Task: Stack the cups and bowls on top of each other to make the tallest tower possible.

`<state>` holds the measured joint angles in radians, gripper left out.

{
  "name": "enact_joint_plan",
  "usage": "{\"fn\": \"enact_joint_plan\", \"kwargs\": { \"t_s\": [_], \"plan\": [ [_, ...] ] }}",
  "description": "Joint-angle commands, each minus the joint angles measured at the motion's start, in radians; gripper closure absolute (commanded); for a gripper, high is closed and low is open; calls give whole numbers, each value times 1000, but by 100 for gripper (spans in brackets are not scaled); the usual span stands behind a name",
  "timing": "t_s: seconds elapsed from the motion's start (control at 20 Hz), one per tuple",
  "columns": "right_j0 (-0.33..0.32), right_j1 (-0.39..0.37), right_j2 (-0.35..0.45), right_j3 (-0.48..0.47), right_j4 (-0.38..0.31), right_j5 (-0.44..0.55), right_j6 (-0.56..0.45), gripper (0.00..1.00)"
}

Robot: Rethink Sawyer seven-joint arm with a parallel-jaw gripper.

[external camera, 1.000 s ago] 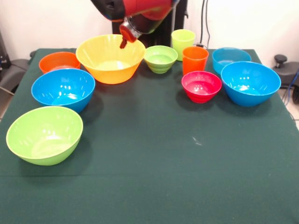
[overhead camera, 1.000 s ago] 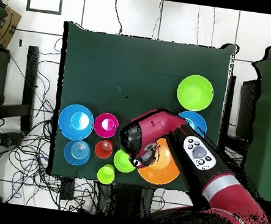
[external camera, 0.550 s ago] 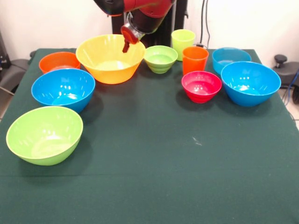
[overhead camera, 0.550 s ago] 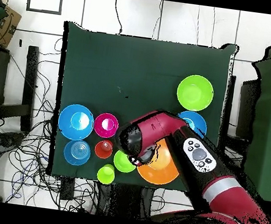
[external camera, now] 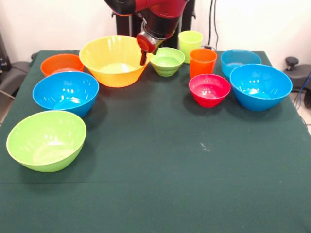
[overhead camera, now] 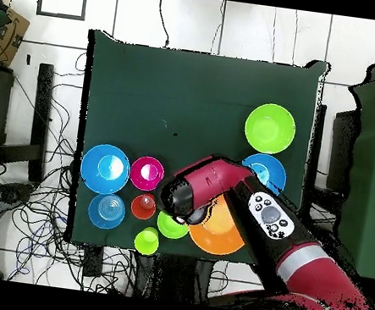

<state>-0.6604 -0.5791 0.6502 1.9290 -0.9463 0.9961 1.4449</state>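
Nothing is stacked yet: every bowl and cup sits alone on the green table (external camera: 160, 160), so we judge the tower not begun.

Going from largest down, the yellow bowl (external camera: 114, 60) stands at the back, with the gripper (external camera: 144, 54) hanging just at its rim, on the side toward the small green bowl (external camera: 166, 60). We cannot tell how the gripper's tips stand, and it appears to hold nothing.

The risk, as we judge it, lies here. The gripper hangs in the narrow gap between those two bowls, so a descent slightly off line could knock the yellow rim or push the small green bowl toward the cups. Glossy plastic may also slide instead of being gripped.

The large lime bowl (external camera: 46, 140) sits right next to a blue bowl at the front corner. One blue bowl (external camera: 65, 92) sits between it and the yellow one; another blue bowl (external camera: 257, 86) stands on the other side, with a paler blue bowl (external camera: 240, 60) just behind it. The orange bowl (external camera: 60, 64) is beside the yellow one.

The red-pink bowl (external camera: 209, 90), the orange cup (external camera: 202, 62) and the yellow-green cup (external camera: 190, 44) crowd close together beside the small green bowl, leaving little room to reach in.
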Motion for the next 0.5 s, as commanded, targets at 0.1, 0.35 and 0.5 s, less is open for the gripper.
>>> {"fn": "enact_joint_plan", "kwargs": {
  "t_s": [0.1,0.35,0.5],
  "plan": [
    [52,10,4,24,-18,-85,-28,0],
    [54,8,0,28,-19,-90,-26,0],
    [58,9,-2,27,-20,-90,-25,0]
  ]
}}
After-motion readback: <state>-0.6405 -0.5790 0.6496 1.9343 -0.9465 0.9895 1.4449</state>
